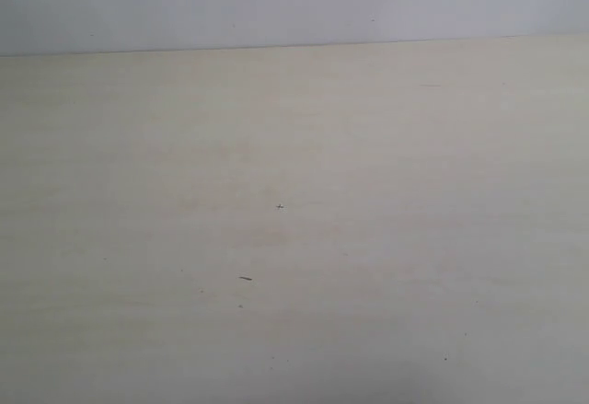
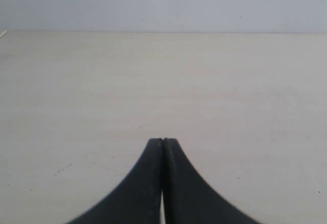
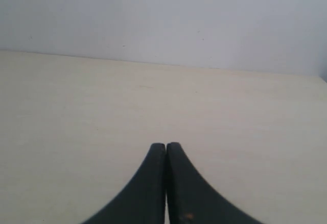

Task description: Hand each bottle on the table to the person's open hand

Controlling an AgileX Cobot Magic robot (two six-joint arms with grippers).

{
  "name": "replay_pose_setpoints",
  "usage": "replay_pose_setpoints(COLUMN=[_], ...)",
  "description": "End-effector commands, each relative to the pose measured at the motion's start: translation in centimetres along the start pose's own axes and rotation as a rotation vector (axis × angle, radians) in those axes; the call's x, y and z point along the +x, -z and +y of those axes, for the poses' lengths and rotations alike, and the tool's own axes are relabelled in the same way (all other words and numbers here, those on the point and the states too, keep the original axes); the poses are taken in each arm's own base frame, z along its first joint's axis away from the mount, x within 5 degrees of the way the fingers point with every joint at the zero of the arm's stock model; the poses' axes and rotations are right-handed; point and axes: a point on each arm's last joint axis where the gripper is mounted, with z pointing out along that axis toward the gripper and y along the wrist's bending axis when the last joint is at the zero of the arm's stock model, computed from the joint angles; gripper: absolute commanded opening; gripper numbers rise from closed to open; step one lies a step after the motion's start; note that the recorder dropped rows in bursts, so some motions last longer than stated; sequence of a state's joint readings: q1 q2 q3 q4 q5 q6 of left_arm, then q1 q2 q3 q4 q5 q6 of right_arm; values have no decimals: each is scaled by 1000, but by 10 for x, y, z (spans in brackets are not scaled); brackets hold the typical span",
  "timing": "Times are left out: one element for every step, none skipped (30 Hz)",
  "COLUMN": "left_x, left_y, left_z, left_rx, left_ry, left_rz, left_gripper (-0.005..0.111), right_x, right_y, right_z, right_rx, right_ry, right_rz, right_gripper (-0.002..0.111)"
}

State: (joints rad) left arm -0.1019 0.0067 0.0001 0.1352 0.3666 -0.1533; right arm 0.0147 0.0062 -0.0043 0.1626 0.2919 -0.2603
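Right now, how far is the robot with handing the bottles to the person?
Done: cannot tell; no bottle and no open hand shows in any view, only the table. In hand: nothing; the left gripper and right gripper are both shut and empty. Left: unclear; either all bottles are delivered or none has arrived.

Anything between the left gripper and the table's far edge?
Only bare table with a few faint specks ahead of the shut left gripper, per the left wrist view.

The left claw (image 2: 163, 140) and right claw (image 3: 166, 144) are matte black, narrow-tipped, flaring wide toward the frame's bottom edge.
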Motion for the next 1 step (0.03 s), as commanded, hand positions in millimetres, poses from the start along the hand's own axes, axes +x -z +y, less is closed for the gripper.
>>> replay_pose_setpoints(left_x=[-1], left_y=[0], left_z=[0], left_rx=[-1], left_ry=[4], left_rz=[-14], left_gripper=[0], right_x=[1], right_y=[0], right_z=[0], right_rx=[6], right_ry=[-3], right_rz=[-5], right_gripper=[0])
